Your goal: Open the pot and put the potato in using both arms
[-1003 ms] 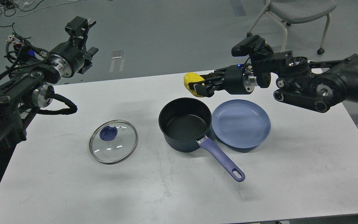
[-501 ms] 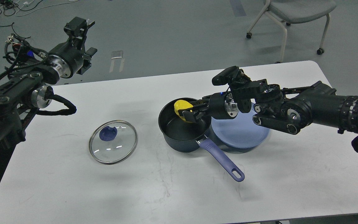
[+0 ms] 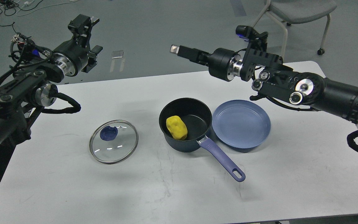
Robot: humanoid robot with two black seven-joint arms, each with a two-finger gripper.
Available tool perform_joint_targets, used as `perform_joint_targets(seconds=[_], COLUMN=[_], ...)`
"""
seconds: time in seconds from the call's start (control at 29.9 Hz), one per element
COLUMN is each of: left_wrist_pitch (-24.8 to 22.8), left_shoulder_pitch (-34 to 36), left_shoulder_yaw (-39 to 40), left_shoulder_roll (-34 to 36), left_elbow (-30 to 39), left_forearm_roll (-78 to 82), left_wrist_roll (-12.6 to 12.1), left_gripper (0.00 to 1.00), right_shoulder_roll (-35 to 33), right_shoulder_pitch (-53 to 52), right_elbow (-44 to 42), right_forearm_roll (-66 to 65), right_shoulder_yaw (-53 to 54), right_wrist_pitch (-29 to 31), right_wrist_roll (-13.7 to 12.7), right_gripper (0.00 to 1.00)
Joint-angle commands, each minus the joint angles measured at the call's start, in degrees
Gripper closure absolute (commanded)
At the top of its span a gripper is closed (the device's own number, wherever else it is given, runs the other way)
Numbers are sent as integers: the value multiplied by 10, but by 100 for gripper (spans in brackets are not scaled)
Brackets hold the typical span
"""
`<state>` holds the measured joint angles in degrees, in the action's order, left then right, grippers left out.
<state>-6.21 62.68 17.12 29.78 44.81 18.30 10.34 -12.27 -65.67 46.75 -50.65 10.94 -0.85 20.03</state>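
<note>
Potato [image 3: 176,127] now released into the pot [image 3: 185,124]; right gripper [image 3: 179,51] withdrawn above, jaw state indiscernible; task essentially complete.

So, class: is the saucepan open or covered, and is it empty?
Open, not empty. The saucepan has no lid; the glass lid lies on the table beside it, and the yellow potato sits inside.

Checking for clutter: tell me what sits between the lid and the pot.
Nothing. In the head view, only bare white table lies between the lid and the pot; they do not touch.
</note>
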Motion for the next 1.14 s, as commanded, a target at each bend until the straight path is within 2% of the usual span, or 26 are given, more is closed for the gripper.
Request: perform_joint_targets(seconds=[0.0, 0.13, 0.27, 0.4, 0.5, 0.53, 0.6, 0.87, 1.1], left_wrist_pitch=[0, -1, -12, -32, -57, -57, -70, -94, -94], left_shoulder_pitch=[-22, -48, -83, -109, -123, -123, -130, -141, -149], left_shoulder_yaw=[27, 61, 99, 124, 136, 136, 136, 137, 137], left_shoulder_roll=[-16, -41, -49, -49, -47, -47, -47, -44, -44], left_elbow=[5, 5, 12, 19, 19, 19, 19, 19, 20], left_forearm_roll=[-13, -18, -18, -23, -39, -39, -49, -49, -49], left_wrist_roll=[1, 3, 22, 23, 23, 23, 23, 24, 24], left_gripper=[2, 2, 2, 2, 2, 2, 2, 2, 2], right_shoulder_roll=[-31, -55, -81, -81, -77, -77, -72, -66, -65], right_shoulder_pitch=[27, 61, 91, 126, 140, 140, 155, 157, 158], right_elbow=[1, 4, 7, 8, 8, 8, 11, 24, 30], right_forearm_roll=[65, 209, 336, 418, 432, 432, 437, 436, 435], right_shoulder_yaw=[70, 125, 167, 207, 213, 213, 215, 219, 230], right_wrist_pitch=[-1, 27, 89, 134, 132, 132, 132, 138, 138], right_wrist_roll=[3, 3, 0, -22, -52, -52, -68, -64, -64], right_gripper=[0, 0, 0, 0, 0, 0, 0, 0, 0])
